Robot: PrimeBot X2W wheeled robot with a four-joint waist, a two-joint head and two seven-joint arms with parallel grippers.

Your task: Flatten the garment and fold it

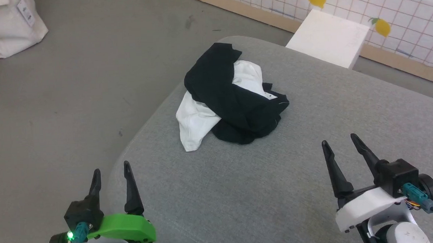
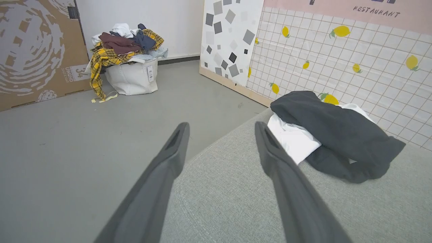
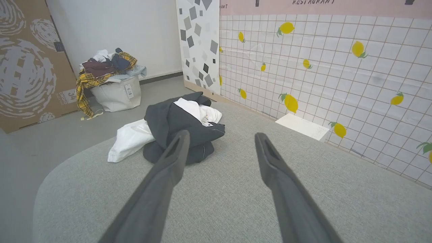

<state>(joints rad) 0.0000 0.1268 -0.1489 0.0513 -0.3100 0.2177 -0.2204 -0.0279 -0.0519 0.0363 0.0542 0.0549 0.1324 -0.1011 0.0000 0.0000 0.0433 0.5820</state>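
- My left gripper (image 1: 111,166): its 2 long dark fingers are apart w/ nothing btwn them. It sits at the rounded near corner of the pale grey fabric-covered tabletop (image 1: 279,192), outer finger over the grey floor (image 1: 70,88), inner finger over the cloth top.
- My right gripper (image 1: 338,138): fingers apart too, empty, over the tabletop and well inside its edges.
- The crumpled black-and-white long-sleeved shirt (image 1: 234,98) lies in a bunched heap on the tabletop, ahead-right of my left gripper and ahead-left of my right one. It touches neither.
- Black fabric drapes over the top of the heap. A white flap sticks out on my left gripper's side, ending near the tabletop's left edge but still on the top.
- There is bare grey top btwn both grippers and the heap, and more of it to the right of the heap.
- Past the heap the top's far edge curves away. Beyond it a flat white block (image 1: 327,38) stands against the lemon-print tiled wall (image 3: 337,67).
- Out left of my left gripper is open floor, w/ a white fabric bag heaped w/ clothes (image 2: 131,79) far off.
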